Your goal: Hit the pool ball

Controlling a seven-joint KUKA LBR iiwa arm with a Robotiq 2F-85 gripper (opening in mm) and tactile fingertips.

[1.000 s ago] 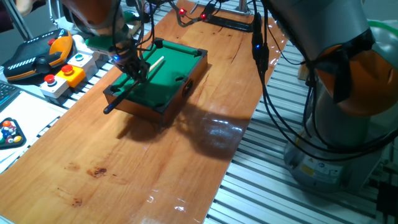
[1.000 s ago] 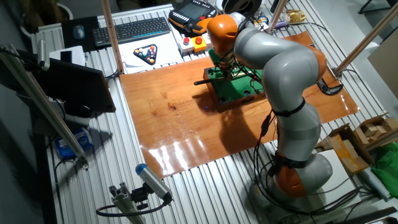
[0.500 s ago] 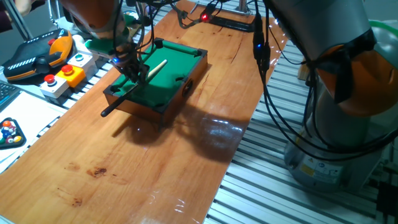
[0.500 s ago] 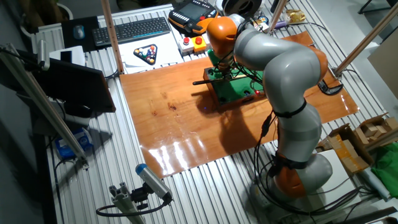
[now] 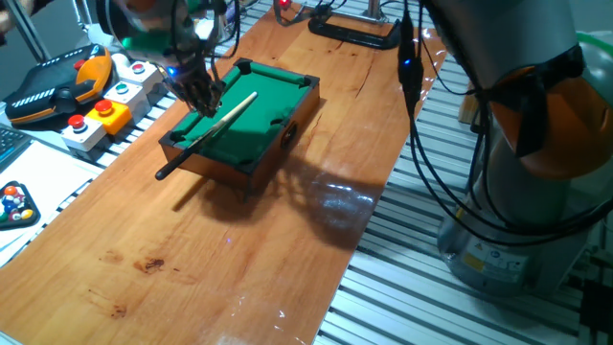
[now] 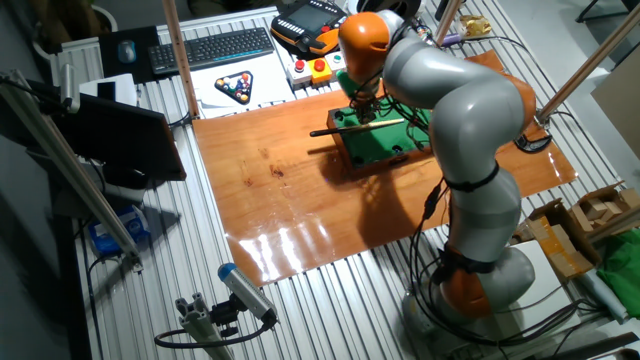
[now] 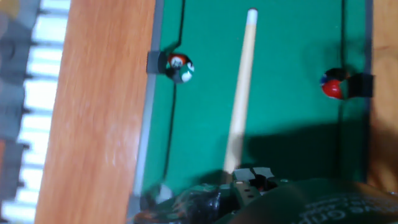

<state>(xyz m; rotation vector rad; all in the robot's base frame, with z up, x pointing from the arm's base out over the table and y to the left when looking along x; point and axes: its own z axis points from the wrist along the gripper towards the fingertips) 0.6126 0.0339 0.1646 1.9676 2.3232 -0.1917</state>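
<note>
Moving up off released cue over pool table [image 5: 273, 105] on tabletop [image 5: 230, 249]. Our gripper [image 5: 199, 93] off cue [image 7: 239, 99], tip on bare felt. Pool ball [image 7: 331, 88] at side rail, well right of tip. Next, we judge: move away, leave cue lying.

A keyboard [image 6: 210, 47], racked balls [image 6: 236, 88] and button box [image 5: 99, 113] sit beside the wooden board [image 5: 230, 240].
</note>
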